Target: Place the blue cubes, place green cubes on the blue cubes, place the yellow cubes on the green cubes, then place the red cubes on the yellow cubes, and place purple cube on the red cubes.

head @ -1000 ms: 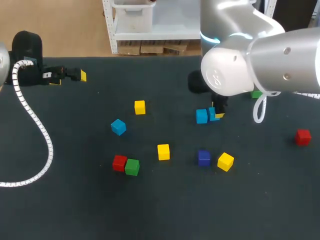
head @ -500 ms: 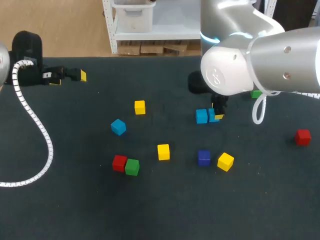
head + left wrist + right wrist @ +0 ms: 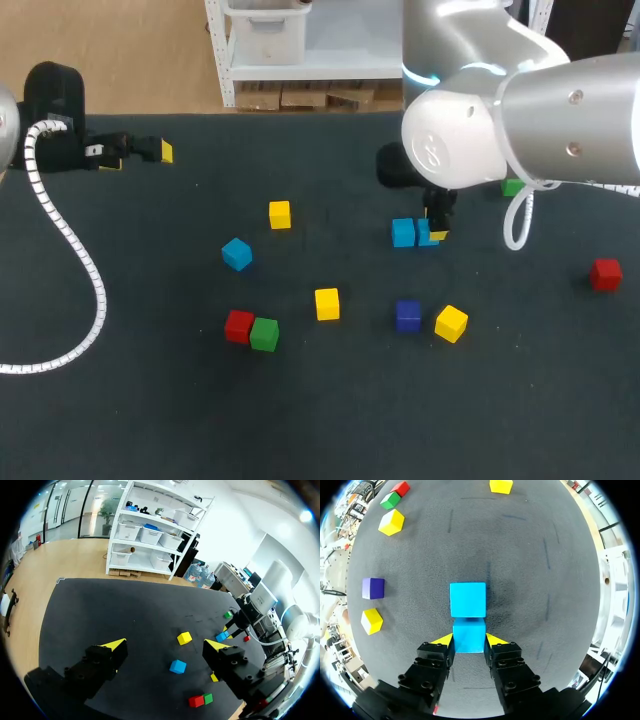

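Observation:
My right gripper (image 3: 468, 641) is shut on a light blue cube (image 3: 468, 632), its yellow tips pressing both sides. Right ahead of it, a second light blue cube (image 3: 468, 599) touches the held one. In the head view the same pair shows as the held cube (image 3: 426, 237) under the right gripper (image 3: 436, 228) and its neighbour (image 3: 403, 233). A third light blue cube (image 3: 237, 254) lies left of centre. My left gripper (image 3: 140, 150) rests open at the table's far left edge, holding nothing; its wrist view shows the left gripper (image 3: 165, 646) well back from the cubes.
Three yellow cubes (image 3: 280, 214), (image 3: 327, 303), (image 3: 451, 323) are scattered about. A red cube (image 3: 239, 326) touches a green cube (image 3: 264, 334). A purple cube (image 3: 407, 315) lies near the front; another red cube (image 3: 604, 274) at far right. A green cube (image 3: 514, 187) peeks out behind my right arm.

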### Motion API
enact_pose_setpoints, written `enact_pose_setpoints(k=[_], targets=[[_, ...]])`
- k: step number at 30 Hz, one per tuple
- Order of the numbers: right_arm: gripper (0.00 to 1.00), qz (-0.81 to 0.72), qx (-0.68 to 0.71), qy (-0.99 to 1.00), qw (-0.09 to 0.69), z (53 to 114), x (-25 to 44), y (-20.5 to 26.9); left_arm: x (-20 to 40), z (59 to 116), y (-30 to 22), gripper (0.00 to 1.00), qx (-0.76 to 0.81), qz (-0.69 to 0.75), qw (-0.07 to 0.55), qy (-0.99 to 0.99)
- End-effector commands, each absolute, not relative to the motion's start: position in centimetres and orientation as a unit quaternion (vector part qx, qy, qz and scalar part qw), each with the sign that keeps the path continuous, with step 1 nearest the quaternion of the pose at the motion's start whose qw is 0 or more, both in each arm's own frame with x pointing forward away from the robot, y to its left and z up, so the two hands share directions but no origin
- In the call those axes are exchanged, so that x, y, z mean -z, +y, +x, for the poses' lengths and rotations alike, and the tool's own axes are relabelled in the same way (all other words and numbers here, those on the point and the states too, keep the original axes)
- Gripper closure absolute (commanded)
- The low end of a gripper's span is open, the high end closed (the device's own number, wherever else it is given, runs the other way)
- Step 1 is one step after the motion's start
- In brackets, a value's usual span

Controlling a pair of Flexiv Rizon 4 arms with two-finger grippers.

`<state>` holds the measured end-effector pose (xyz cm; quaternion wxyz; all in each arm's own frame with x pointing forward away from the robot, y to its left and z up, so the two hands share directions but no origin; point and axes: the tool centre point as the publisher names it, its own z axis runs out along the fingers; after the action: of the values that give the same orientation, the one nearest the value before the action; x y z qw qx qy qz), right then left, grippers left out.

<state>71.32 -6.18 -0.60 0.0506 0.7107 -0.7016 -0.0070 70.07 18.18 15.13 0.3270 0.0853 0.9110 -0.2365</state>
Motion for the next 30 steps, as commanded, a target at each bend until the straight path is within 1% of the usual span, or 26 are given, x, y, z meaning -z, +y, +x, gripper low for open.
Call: enact_pose_setpoints(k=[1, 2, 4, 5, 6, 7, 8, 10, 20, 30], targets=[[0.79, 0.711, 0.009, -0.701, 0.052, 71.4, 0.8, -6.1, -15.0, 70.0, 18.4, 0.00, 0.242, 0.088, 0.329, 0.909], [0.78, 0.711, 0.009, -0.702, 0.052, 71.4, 0.8, -6.1, -15.0, 70.0, 18.4, 0.00, 0.242, 0.088, 0.329, 0.909], [0.71, 0.710, 0.009, -0.702, 0.052, 71.4, 0.8, -6.0, -15.0, 70.0, 18.4, 0.00, 0.242, 0.088, 0.329, 0.909], [0.60, 0.710, 0.007, -0.702, 0.052, 71.4, 0.8, -6.0, -15.0, 70.0, 18.4, 0.00, 0.242, 0.088, 0.329, 0.909], [0.53, 0.710, 0.007, -0.702, 0.054, 71.4, 0.8, -6.0, -15.0, 70.0, 18.4, 0.00, 0.242, 0.088, 0.329, 0.909], [0.51, 0.710, 0.007, -0.702, 0.054, 71.4, 0.8, -6.0, -15.0, 70.0, 18.4, 0.00, 0.242, 0.088, 0.329, 0.909], [0.43, 0.709, 0.007, -0.704, 0.052, 71.4, 0.8, -6.0, -15.0, 70.0, 18.4, 0.00, 0.242, 0.088, 0.329, 0.909], [0.00, 0.708, 0.007, -0.704, 0.052, 71.4, 0.8, -6.0, -15.0, 70.0, 18.4, 0.00, 0.242, 0.088, 0.329, 0.909], [0.00, 0.708, 0.000, -0.704, 0.045, 71.8, -0.3, -6.7, -15.0, 70.0, 18.4, 0.00, 0.242, 0.088, 0.329, 0.909], [0.00, 0.651, 0.055, -0.757, 0.003, 74.1, -5.5, -8.7, -15.0, 70.0, 18.4, 0.00, 0.242, 0.088, 0.329, 0.909]])
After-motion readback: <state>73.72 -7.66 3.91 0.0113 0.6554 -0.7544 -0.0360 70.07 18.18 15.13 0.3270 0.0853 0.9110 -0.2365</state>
